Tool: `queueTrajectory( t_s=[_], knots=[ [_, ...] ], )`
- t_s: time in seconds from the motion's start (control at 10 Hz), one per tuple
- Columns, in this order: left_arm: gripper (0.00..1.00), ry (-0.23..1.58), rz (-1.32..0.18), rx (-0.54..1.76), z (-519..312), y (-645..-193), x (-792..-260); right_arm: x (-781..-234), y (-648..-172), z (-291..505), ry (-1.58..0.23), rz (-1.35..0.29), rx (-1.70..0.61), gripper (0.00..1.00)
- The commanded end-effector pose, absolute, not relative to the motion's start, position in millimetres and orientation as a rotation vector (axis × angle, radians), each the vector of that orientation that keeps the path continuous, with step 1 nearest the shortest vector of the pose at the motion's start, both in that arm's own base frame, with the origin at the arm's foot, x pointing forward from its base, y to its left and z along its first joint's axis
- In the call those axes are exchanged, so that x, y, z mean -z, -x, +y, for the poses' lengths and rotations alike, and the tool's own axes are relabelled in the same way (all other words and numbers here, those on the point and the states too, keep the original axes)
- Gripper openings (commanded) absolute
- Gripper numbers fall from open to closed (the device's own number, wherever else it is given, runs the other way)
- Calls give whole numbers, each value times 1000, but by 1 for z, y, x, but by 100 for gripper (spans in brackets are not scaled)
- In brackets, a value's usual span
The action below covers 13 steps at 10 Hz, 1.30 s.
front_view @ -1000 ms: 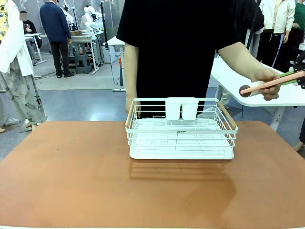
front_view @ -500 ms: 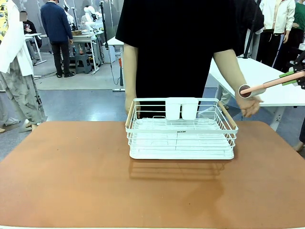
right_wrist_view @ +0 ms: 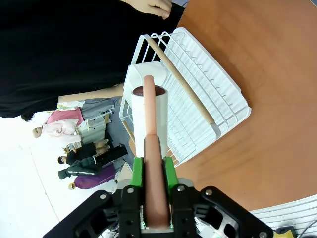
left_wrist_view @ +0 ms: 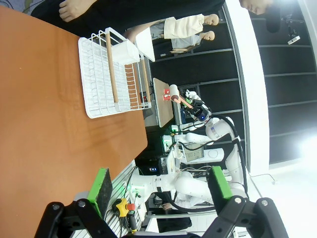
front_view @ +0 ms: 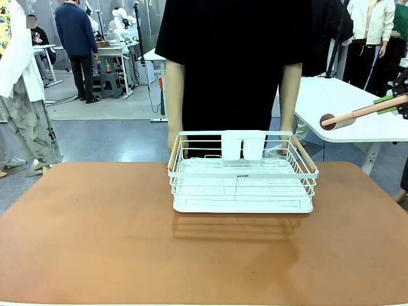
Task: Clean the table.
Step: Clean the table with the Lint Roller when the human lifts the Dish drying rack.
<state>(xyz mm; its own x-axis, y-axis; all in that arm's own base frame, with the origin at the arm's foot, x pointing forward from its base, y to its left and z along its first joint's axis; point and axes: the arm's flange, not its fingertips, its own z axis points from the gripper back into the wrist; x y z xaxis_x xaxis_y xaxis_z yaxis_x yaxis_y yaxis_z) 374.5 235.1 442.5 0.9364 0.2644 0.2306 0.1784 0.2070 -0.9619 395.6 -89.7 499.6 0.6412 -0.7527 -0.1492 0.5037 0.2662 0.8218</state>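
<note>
The reddish-brown table [front_view: 95, 242] stretches across the front view with a white wire rack [front_view: 242, 172] on its far middle. My right gripper [front_view: 400, 102] is at the right edge, above and off the table's far right corner, shut on the pink handle of a lint roller [front_view: 357, 113] whose white roll points left. In the right wrist view the green fingers [right_wrist_view: 138, 171] clamp that handle, and the roll [right_wrist_view: 146, 109] hides part of the rack [right_wrist_view: 198, 94] behind it. My left gripper [left_wrist_view: 161, 183] is open and holds nothing, high above the table [left_wrist_view: 44, 99].
A person in black stands behind the rack, arms hanging down, one hand [right_wrist_view: 151, 6] near the table's far edge. Two white cups [front_view: 242, 145] hang inside the rack's back wall. A white-topped table [front_view: 344, 102] stands at the far right.
The person's hand let go of the lint roller's roll end and dropped to the side. My right gripper keeps the roller in the same place.
</note>
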Motion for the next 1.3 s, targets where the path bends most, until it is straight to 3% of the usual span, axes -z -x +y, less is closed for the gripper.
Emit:
queueTrajectory(
  t_s=[0.0, 1.2],
  knots=[
    [100, 1369, -386, -62, 237, -373, -443, -501, -395, -89, -981, -298, 863, 0],
    [100, 1369, -386, -62, 237, -373, -443, -501, -395, -89, -981, -298, 863, 0]
  ],
)
